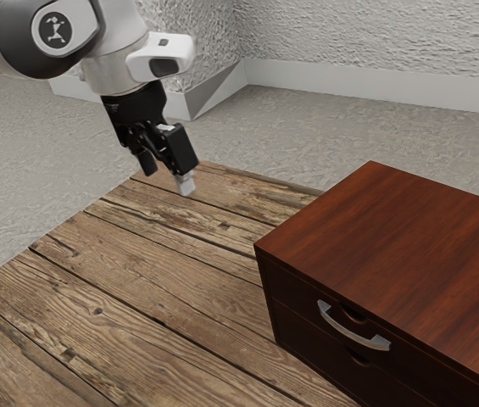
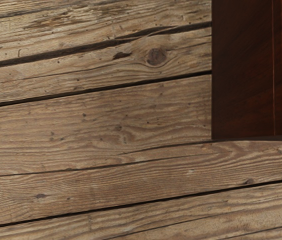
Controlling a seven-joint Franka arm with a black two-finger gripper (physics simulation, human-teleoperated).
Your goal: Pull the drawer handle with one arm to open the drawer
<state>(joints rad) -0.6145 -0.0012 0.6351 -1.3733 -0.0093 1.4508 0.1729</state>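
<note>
The drawer handle (image 1: 353, 326) is a curved silver bar fixed to the front of the drawer (image 1: 300, 292). It sits low at the exterior view's right and runs along the dark front face. The drawer front lies flush with the face of the cabinet (image 1: 392, 242), so the drawer is shut. A seam below the handle splits the front into 2 stacked panels. The cabinet is a dark red-brown wooden box with a flat, glossy top. It stands on the right part of a table (image 1: 137, 280) made of rough, weathered planks with dark gaps between them.

The gripper (image 1: 168, 174) hangs above the far side of the table, well apart from the cabinet and the handle, toward the exterior view's upper left. It points down and is tilted a little toward the cabinet. Its 2 fingers stand apart with nothing between them and touch nothing; 1 fingertip shows a pale pad. The white and grey arm (image 1: 44, 30) comes in from the upper left corner.

In the wrist view, bare planks lie under the hand, and a corner of the cabinet (image 2: 240, 70) stands on them off to one side.

Beyond the table are a grey speckled floor (image 1: 36, 161) and a rough pale wall (image 1: 375, 34).
</note>
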